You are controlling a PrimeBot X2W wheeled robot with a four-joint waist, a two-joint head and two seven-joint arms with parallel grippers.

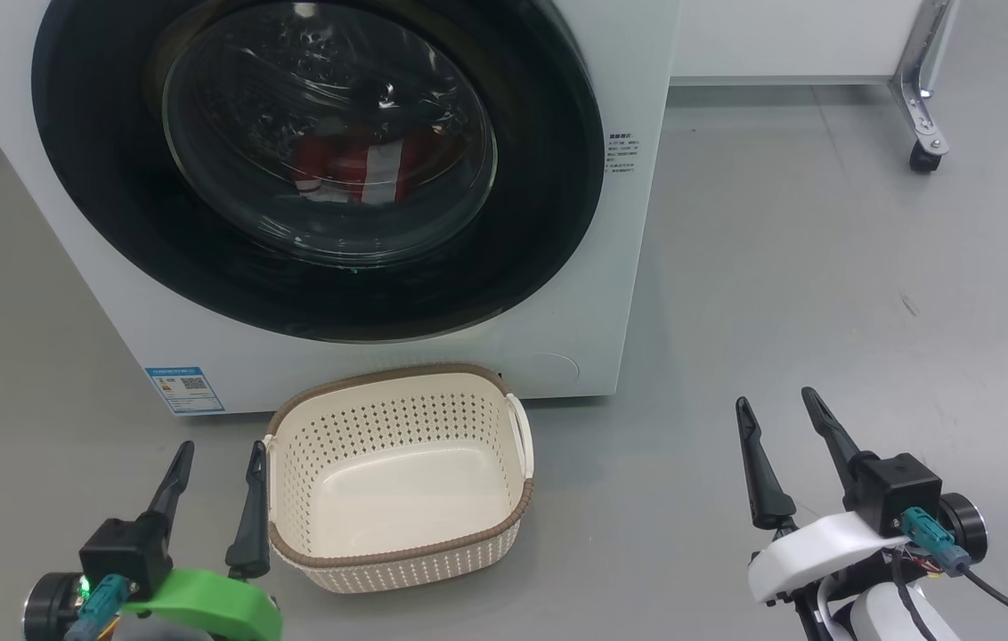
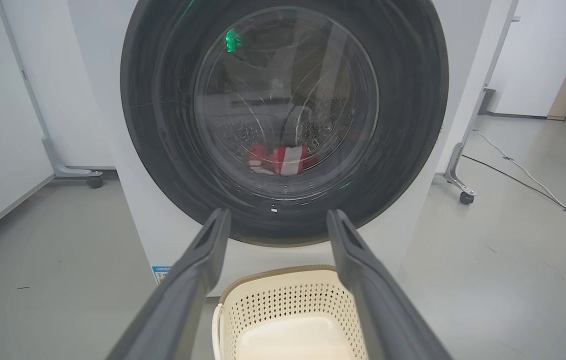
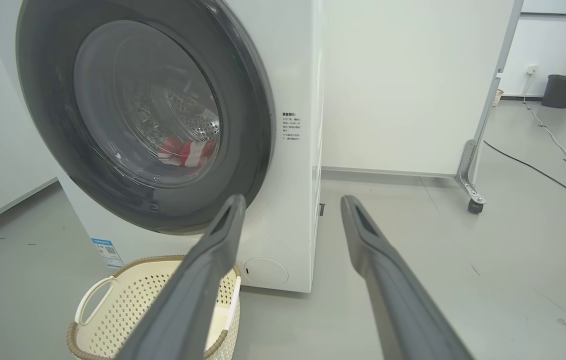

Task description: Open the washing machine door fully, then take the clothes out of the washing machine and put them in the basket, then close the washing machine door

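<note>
Left gripper [image 1: 223, 450]: two long dark fingers on a green wrist shell, at the lower left over the grey floor [image 1: 780, 267]; jaws wide apart, holding nothing.
Washing machine [image 1: 94, 294]: big white front-loading cabinet standing on the floor, with a small blue sticker [image 1: 185, 389] low on its front.
Door [image 1: 548, 223]: large round door with a glossy black rim and a bulging clear glass centre, shut against the cabinet front.
Clothes [image 1: 353, 169]: bright red fabric with white stripes, lying low in the steel drum, seen through the glass.
Basket [image 1: 397, 556]: small oval cream plastic basket with perforated walls, a brown woven-look rim and white side handles; on the floor directly before the machine, below the door, its left handle just beside the left gripper's inner finger.
Right gripper [image 1: 776, 401]: two long dark fingers on a white wrist shell, at the lower right, well apart from the basket; jaws wide apart, holding nothing.
Metal frame leg [image 1: 918, 107]: on a black caster, at the far right.
</note>
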